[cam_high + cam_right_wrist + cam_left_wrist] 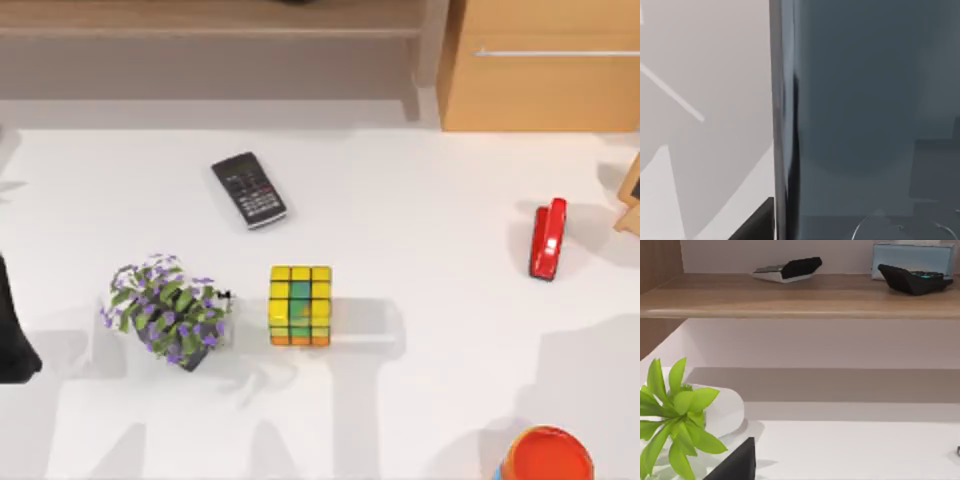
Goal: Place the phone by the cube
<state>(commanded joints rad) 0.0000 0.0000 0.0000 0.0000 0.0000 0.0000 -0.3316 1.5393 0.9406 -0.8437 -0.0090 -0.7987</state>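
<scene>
The cube (300, 305), mostly yellow with some green and orange squares, stands on the white table a little left of centre. The phone (870, 115) is a glossy blue-grey slab with a grey rim, very close in front of the right wrist camera and raised over the table. My right gripper is shut on it, and a dark finger (756, 224) shows beside its rim. My left arm (15, 335) is parked at the table's left edge.
A potted plant with purple flowers (168, 310) stands just left of the cube. A black keypad device (249, 189) lies behind it, a red stapler (547, 238) at the right, and an orange-topped can (546, 455) at the front right. Shelves run along the back.
</scene>
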